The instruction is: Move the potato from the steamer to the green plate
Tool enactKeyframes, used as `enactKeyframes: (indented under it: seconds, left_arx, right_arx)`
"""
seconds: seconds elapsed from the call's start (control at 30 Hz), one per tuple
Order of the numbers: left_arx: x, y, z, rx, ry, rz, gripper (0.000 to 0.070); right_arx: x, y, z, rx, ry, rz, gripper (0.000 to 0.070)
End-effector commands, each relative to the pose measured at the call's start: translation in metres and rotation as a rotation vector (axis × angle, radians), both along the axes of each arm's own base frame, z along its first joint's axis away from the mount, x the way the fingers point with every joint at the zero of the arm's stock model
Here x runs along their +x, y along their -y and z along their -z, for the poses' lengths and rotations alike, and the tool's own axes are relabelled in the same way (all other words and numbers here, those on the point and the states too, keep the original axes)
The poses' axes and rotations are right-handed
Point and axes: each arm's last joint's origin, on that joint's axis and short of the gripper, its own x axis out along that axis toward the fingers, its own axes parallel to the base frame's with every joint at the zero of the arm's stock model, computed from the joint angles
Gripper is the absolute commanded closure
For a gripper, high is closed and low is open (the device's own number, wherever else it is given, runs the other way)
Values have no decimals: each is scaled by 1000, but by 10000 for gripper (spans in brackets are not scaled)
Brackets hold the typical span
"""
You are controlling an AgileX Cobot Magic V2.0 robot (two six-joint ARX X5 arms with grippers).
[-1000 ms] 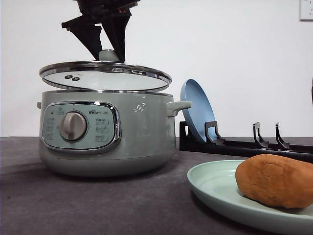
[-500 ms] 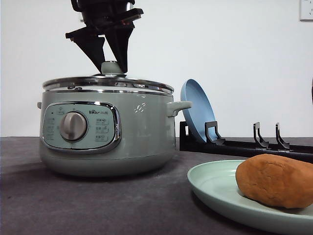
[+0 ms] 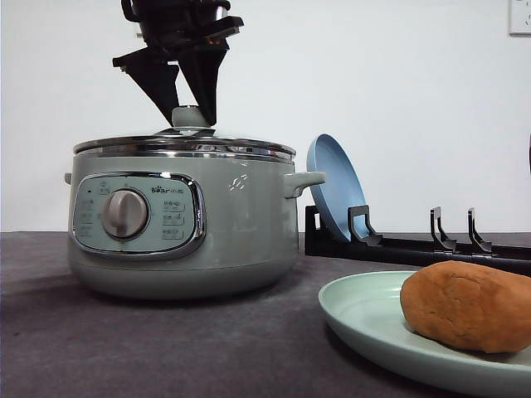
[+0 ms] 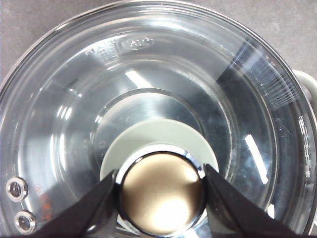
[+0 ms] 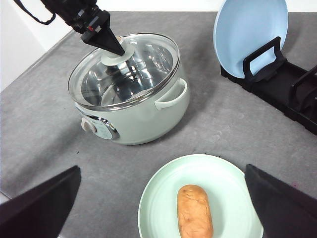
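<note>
The left gripper (image 3: 187, 112) clamps the lid knob (image 4: 162, 192) — lid seated on the steamer (image 3: 182, 220), panel marked "Bear". The right gripper (image 5: 163, 218) hangs spread wide above the potato (image 3: 469, 305), which lies on the green plate (image 3: 365, 319).

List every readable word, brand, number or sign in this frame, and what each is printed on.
"Bear": brand on the steamer's control panel, followed by small characters too small to read.
Button labels beside the dial: too small to read.
Embossed marks on the glass lid: blurred, unreadable.
Emblem on the steamer wall: a sign, no letters.
</note>
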Motion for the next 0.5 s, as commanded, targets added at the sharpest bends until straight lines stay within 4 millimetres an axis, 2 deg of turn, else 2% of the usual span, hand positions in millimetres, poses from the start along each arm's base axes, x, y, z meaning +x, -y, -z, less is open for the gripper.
enactKeyframes:
  seconds: [0.0,0.47]
  left_arx:
    - [11,9,10,32,30,53,699]
    - [12,9,9,39,47,46,699]
  right_arx:
    - [-1,0,-6,26,13,3,0]
    - [-1,0,-6,26,13,3,0]
